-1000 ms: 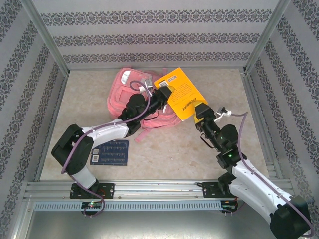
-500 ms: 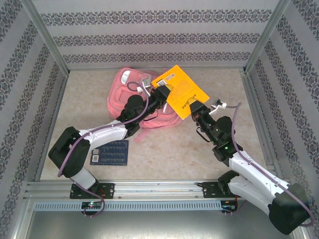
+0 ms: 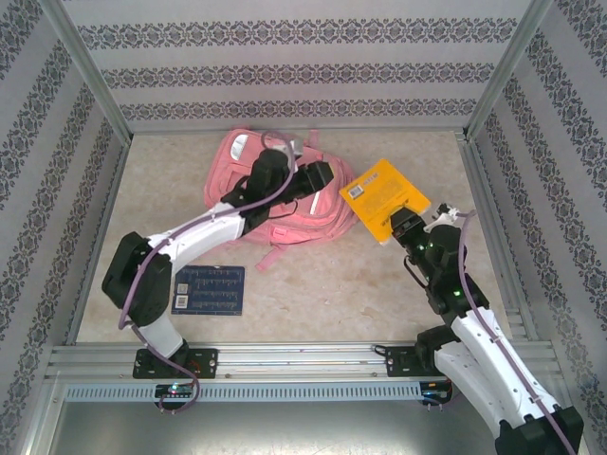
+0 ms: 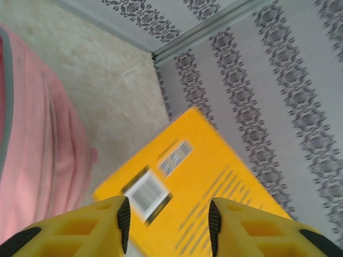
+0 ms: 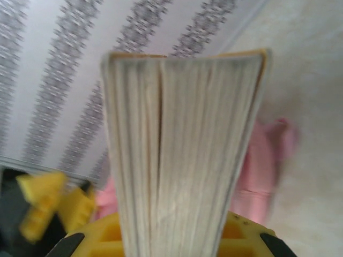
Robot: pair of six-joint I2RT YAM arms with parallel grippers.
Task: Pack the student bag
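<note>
Yellow book (image 3: 381, 194) has swung clear to the right of the student bag (image 3: 228, 166), clamped in the right jaws; left jaws hang open above the bag.

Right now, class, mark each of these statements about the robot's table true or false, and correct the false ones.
1. The right gripper holds the yellow book. True.
2. The left gripper grips the book too. False: its jaws stand open and empty, over the student bag.
3. The yellow book is inside the bag. False: it is held outside it, off to the bag's right.
4. A dark blue card lies on the table near the left arm's base. True.
</note>
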